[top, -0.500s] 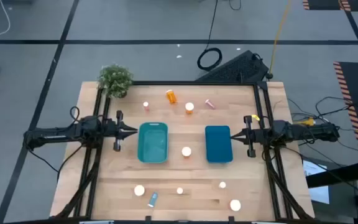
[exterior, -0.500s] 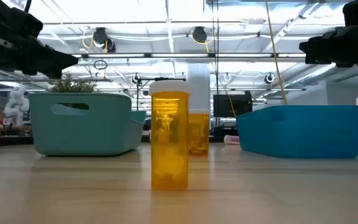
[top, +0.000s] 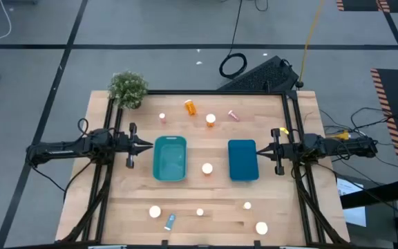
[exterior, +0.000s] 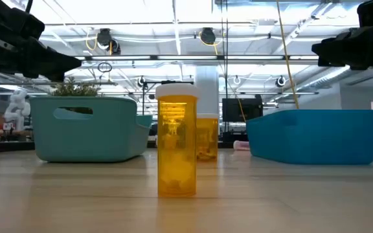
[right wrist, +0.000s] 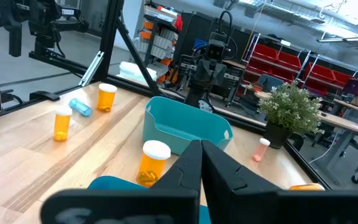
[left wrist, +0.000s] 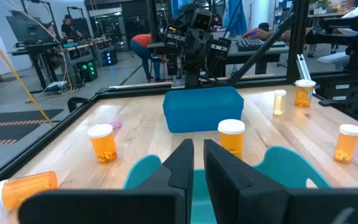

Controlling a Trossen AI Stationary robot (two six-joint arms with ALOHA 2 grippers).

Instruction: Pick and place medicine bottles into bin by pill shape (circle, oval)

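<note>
Two arms wait at opposite edges of the counter [top: 275,180], each pointing inward at a bin, which reads as a ready pose before any pick. On the left, the left end effector [top: 144,146] hangs just beside the outer wall of the teal bin [top: 170,158]; its fingers [left wrist: 179,163] stand close together with only a narrow slot between them, holding nothing. Behind that arm, at the far left corner, a potted plant [top: 128,88] sits out of the working area.

Between the bins one white-capped bottle [top: 207,168] stands upright, within reach of either arm, likely the easiest first pick. The blue bin [top: 242,160] lies to its right, and the right end effector [top: 273,149] hangs just beside that bin's outer wall, its fingers pressed together and empty.

No medicine bottles lie in either bin as far as the overhead view shows, so sorting has not begun. Along the far edge, an upright bottle [top: 162,117], an orange bottle on its side [top: 191,107], another upright one [top: 211,120] and a small pink one [top: 233,115] are spread apart. Along the near edge, five more [top: 155,211] are scattered, including a blue one lying down [top: 169,221]. The spacing leaves room for fingers around each.
</note>
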